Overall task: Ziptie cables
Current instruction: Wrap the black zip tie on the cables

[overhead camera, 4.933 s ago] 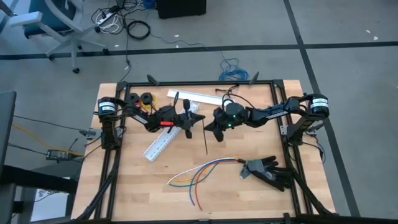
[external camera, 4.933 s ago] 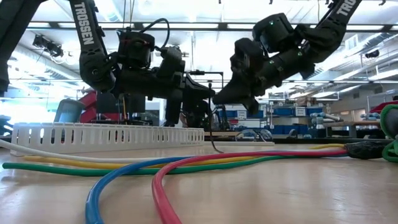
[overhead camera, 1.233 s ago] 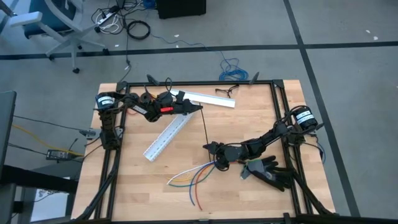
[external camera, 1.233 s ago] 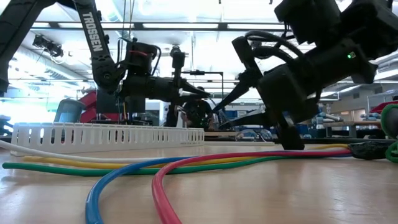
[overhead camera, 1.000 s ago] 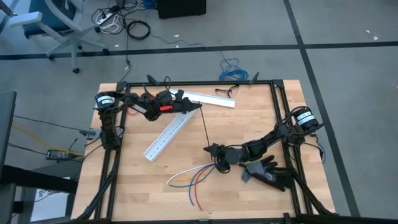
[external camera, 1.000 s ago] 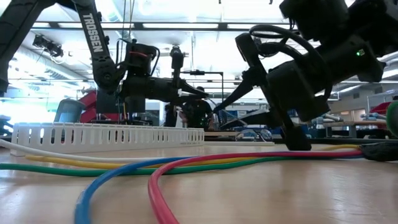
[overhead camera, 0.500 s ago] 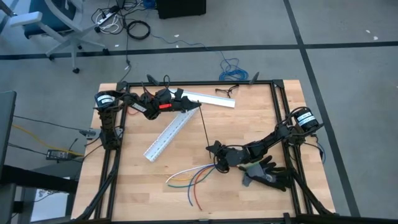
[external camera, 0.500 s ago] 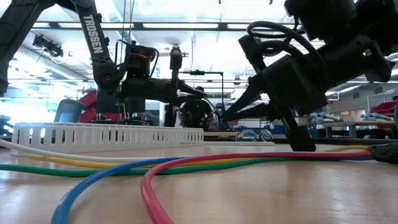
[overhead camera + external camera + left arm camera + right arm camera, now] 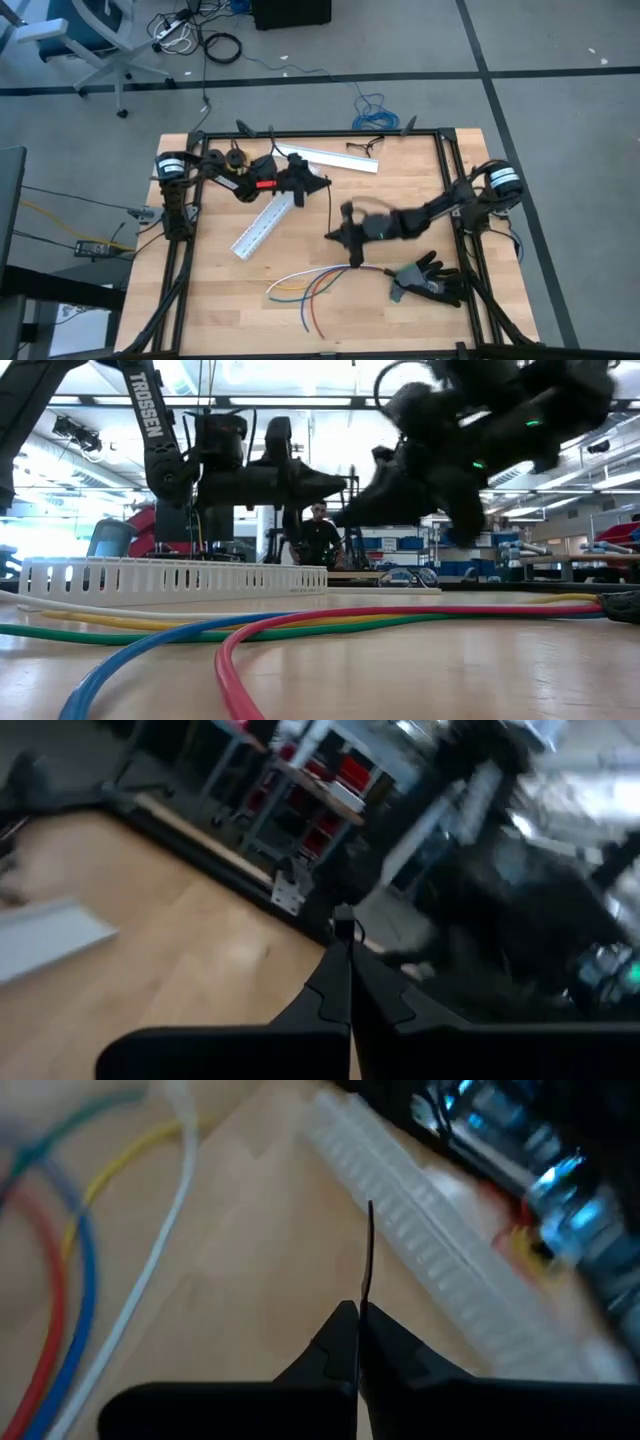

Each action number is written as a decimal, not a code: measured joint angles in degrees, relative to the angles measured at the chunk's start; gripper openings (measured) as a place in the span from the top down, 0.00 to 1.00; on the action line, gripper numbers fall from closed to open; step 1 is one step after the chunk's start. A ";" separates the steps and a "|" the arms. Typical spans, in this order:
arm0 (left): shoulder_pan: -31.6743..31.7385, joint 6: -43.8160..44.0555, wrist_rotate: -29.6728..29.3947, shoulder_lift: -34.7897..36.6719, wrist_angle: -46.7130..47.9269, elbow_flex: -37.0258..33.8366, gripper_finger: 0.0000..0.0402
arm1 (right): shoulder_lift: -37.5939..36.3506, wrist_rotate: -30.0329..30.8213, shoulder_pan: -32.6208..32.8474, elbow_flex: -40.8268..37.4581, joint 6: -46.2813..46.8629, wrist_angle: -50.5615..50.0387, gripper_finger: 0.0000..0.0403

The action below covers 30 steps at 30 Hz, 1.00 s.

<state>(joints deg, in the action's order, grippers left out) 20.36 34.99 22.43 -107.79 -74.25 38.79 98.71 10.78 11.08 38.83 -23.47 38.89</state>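
Observation:
The cables [image 9: 308,284], blue, red, yellow, green and white, lie loose on the table near its front edge, and show close up in the low view [image 9: 300,625]. The ziptie [image 9: 331,205], a thin black strap, is held above the table between my two grippers. My left gripper [image 9: 326,184] is shut at its far end. My right gripper [image 9: 336,237], blurred, is shut at its near end, a little beyond the cables. My left gripper pinches the ziptie's far end [image 9: 343,925] between its two fingertips, where only a small black piece shows ahead of the tips. The fingers lie about level and come from the table's left. The strap is clear of the table. My right gripper pinches the ziptie between its two fingertips, and a short length of strap [image 9: 368,1250] sticks out ahead of them. The fingers come from the table's right, slanting a little downward. The strap is lifted clear of the table and the cables.
A white slotted duct [image 9: 265,225] lies slantwise on the left half of the table, with a second white piece [image 9: 335,160] near the far edge. Black spools [image 9: 225,157] sit far left. A black glove [image 9: 430,282] lies near right. A person [image 9: 318,530] stands beyond the table.
My right gripper has shut on the ziptie's near end, then risen, rolled and gone a little toward the far edge. My left gripper has rolled and shifted slightly toward the table's near right, still shut. The blue and red cables' near loops have slid sideways on the table.

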 joint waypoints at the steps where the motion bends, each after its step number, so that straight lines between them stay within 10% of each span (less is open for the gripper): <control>1: -0.86 -2.76 -0.25 0.00 -0.12 0.00 1.00 | -0.64 -3.09 -1.64 -0.03 3.97 -0.41 1.00; 13: -6.64 -40.01 -6.49 0.00 1.17 -0.11 1.00 | -3.44 -29.03 -18.11 -0.06 35.28 -1.39 1.00; 30: -9.64 -60.39 -13.79 0.00 6.76 -0.11 1.00 | -3.44 -33.13 -21.50 -0.06 44.24 -0.91 1.00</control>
<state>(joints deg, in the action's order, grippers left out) 10.72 -25.40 8.64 -107.79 -67.48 38.68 95.26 -22.35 -10.42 38.76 20.77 37.98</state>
